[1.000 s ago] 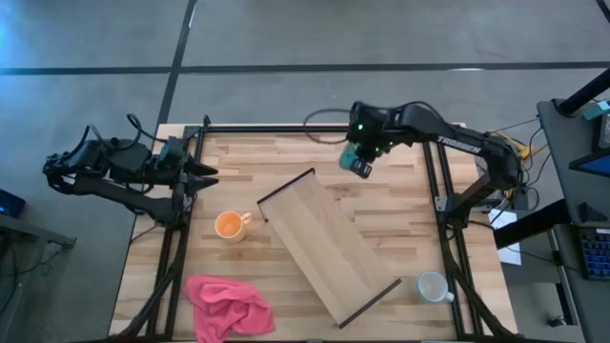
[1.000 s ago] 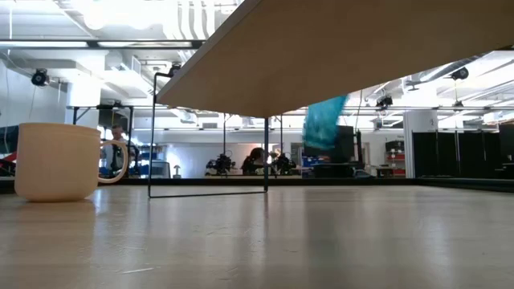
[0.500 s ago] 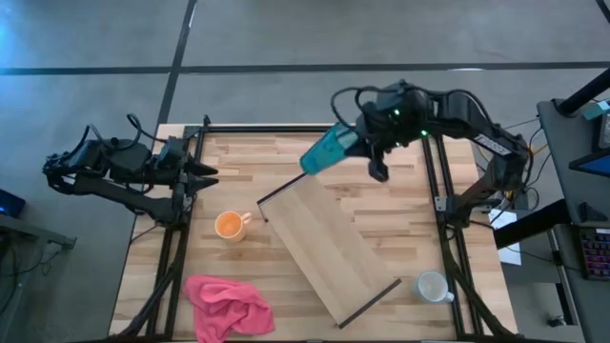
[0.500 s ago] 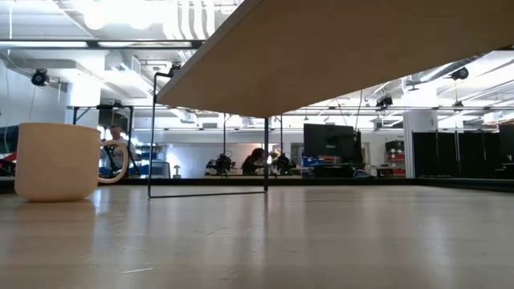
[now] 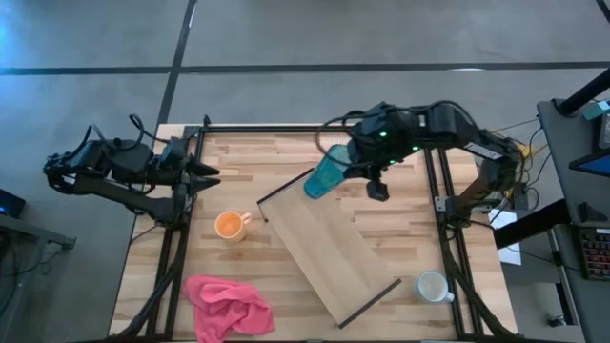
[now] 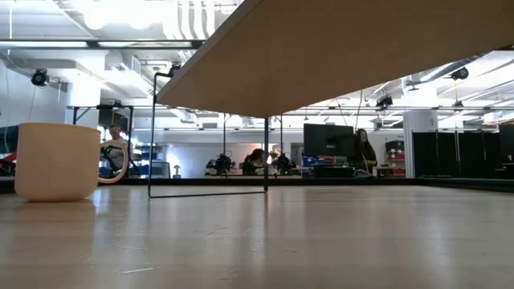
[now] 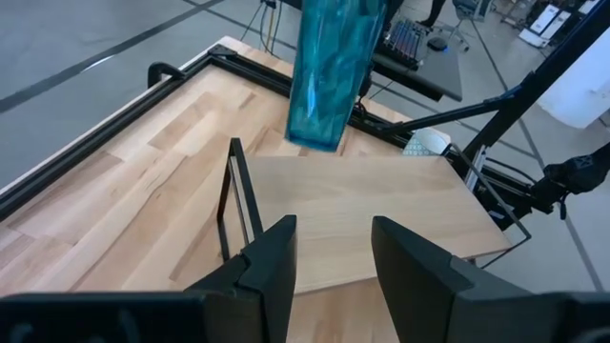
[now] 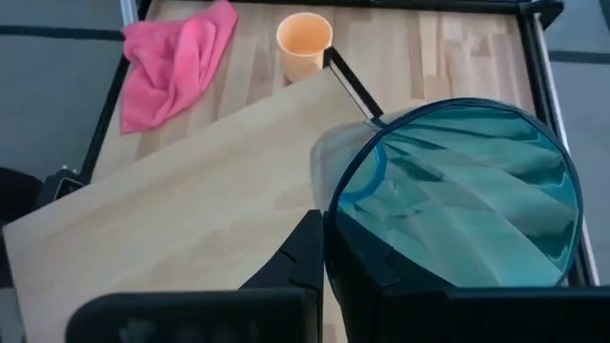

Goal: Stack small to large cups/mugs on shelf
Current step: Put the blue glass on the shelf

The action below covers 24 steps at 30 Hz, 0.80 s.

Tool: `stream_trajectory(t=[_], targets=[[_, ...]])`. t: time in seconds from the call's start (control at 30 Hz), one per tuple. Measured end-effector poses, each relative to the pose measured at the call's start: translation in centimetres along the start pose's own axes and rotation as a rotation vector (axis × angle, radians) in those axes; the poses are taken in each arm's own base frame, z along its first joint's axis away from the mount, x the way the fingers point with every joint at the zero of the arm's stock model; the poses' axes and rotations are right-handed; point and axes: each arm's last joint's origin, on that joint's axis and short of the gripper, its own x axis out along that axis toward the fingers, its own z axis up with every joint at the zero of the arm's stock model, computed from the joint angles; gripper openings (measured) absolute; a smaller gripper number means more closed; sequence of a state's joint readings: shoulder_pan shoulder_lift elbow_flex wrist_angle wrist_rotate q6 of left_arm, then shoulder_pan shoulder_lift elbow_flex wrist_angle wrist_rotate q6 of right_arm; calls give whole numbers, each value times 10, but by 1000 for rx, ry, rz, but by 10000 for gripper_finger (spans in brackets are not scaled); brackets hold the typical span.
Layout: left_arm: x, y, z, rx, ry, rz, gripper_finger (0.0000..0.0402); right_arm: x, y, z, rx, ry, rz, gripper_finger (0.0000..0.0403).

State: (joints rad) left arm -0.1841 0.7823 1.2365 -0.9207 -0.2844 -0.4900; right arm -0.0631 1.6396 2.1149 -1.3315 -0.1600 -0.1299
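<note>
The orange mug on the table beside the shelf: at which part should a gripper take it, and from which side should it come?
Probably from straight above, gripping the rim of the orange mug: it stands upright with its mouth open upward. Its handle points toward the shelf, so one finger inside and one outside the wall on the side opposite the handle looks safest.

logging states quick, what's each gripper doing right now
Left gripper: open, holding nothing, parked at the table's left edge.
Right gripper: shut on the teal tumbler, above the shelf end.
</note>
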Motion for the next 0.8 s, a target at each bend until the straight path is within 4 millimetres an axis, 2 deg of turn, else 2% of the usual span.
stream_trajectory(t=[0.23, 0.47, 0.8], targets=[[10, -3, 0, 9, 27, 14, 125, 12, -2, 25, -37, 21, 11, 9], [17, -6, 0, 17, 50, 27, 125, 29, -2, 10, 16, 171, 38, 9], [38, -13, 1, 29, 83, 45, 125, 42, -3, 15, 13, 163, 38, 9]])
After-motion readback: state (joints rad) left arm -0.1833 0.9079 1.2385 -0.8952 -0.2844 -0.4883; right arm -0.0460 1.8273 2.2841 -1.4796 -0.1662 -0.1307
